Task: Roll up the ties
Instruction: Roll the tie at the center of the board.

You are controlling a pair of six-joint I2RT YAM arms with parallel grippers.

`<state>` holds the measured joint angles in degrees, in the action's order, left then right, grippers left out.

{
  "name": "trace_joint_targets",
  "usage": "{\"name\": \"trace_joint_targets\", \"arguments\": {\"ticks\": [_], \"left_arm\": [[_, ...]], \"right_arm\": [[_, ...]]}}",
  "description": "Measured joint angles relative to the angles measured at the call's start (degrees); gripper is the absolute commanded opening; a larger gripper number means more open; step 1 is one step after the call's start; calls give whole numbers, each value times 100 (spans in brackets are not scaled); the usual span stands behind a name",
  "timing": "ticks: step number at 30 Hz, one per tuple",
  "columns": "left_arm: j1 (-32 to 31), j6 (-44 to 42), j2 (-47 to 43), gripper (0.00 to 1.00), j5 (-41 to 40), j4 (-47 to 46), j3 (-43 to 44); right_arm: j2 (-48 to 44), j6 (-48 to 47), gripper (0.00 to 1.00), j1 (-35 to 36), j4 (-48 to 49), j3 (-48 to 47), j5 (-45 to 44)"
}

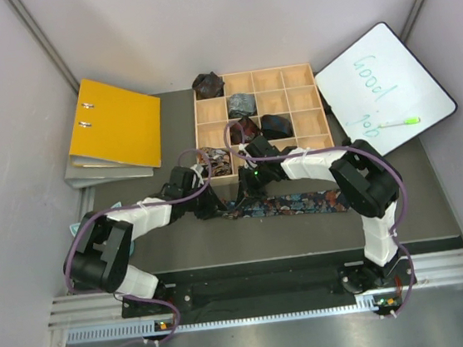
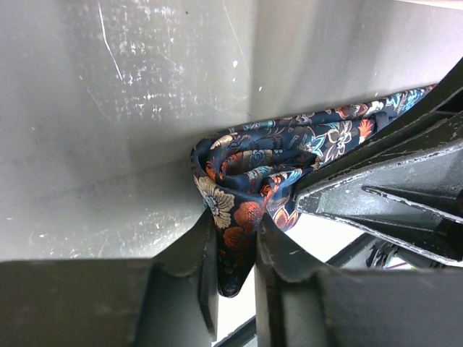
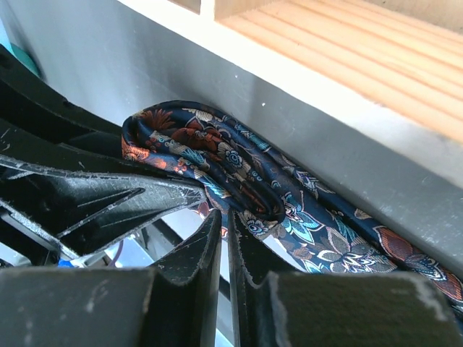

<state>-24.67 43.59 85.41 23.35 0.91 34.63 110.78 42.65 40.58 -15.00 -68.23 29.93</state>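
dark navy necktie with orange-red and light-blue flowers (image 2: 253, 170) is held at one end by both hands. the left hand (image 2: 235, 242) is clenched on a loose coil there, with a fold of cloth hanging down between its black fingers (image 2: 192, 267). the right hand (image 3: 224, 217) meets the same coil from the other side. its fingers are almost together on a thin layer at the coil's edge, so it looks to be gripping cloth too.

beyond the hands, the rest of the tie lies flat on the dark grey tabletop (image 1: 180, 238). it runs off to the right, just in front of the pale wooden grid tray (image 1: 253, 72). small rolled ties (image 1: 241, 104) sit in several of the tray's compartments.

the fabric looks light, limp and rather slick, with no stiffness of its own. the coil will likely slacken or slide open if either grip eases. the best hold is probably across the coil's full width, near its core. a pinch on one outer layer would peel away.
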Motion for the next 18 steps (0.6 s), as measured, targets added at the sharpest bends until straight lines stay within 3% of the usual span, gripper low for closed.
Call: {"name": "trace_joint_targets", "arguments": {"ticks": [7, 18], "left_arm": [[-50, -111, -57, 14, -422, 785, 378], [-173, -693, -553, 16, -2393, 2975, 1381]], "right_arm": [[-7, 42, 9, 0, 31, 0, -4], [-625, 107, 9, 0, -28, 129, -87]]}}
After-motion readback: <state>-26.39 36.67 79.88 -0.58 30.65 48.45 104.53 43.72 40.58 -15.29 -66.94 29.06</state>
